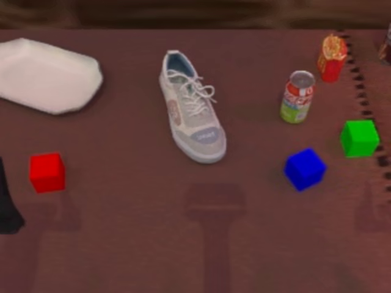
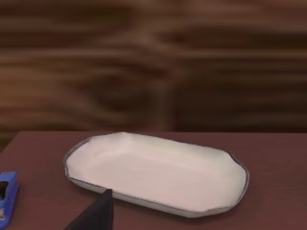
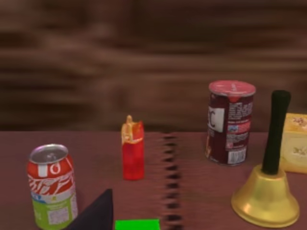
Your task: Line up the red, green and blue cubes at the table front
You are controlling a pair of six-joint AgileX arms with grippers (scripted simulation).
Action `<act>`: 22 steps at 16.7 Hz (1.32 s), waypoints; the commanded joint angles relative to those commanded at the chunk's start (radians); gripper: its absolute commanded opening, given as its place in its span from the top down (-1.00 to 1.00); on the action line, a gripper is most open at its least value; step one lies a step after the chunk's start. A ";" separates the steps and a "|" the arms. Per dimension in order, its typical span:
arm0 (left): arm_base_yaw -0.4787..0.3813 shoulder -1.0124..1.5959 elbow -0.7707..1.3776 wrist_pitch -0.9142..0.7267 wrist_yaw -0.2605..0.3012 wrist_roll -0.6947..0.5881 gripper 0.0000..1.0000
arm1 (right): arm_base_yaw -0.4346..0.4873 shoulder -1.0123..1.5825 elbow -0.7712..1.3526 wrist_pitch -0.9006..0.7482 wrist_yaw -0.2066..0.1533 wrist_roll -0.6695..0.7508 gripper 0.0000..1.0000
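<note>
Cubes are not yet lined up: all 3 sit loose on the tabletop [image 1: 122, 244], spread wide around the shoe [image 1: 192, 107] that lies in the middle. The red cube [image 1: 47, 172] rests far to the shoe's left and a little nearer the front edge than the shoe's toe, below the white tray [image 1: 49, 74]. The blue cube [image 1: 304, 168] stands to the shoe's right, about level with its toe, and the green cube [image 1: 359, 138] is farther right of the shoe again, slightly behind the blue one and apart from it, with the red-and-green can [image 1: 297, 96] and the red carton [image 1: 332, 58] behind them. No cube is held, and none has reached the bare front strip, so I judge all 3 placements are left to do. The left gripper [image 1: 8, 204] shows only as a dark shape at the edge, left of the red cube; whether it is apart or together I cannot tell. The right gripper [image 3: 93, 213] appears only as a dark tip just beside the green cube in its wrist view, and its state cannot be told either.
</note>
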 joint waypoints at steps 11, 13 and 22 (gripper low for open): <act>-0.020 0.472 0.383 -0.270 0.004 -0.061 -1.00 | 0.000 0.000 0.000 0.000 0.000 0.000 -1.00; -0.025 0.680 0.522 -0.373 0.003 -0.083 -1.00 | 0.000 0.000 0.000 0.000 0.000 0.000 -1.00; -0.052 1.571 1.126 -0.831 -0.001 -0.178 -1.00 | 0.000 0.000 0.000 0.000 0.000 0.000 -1.00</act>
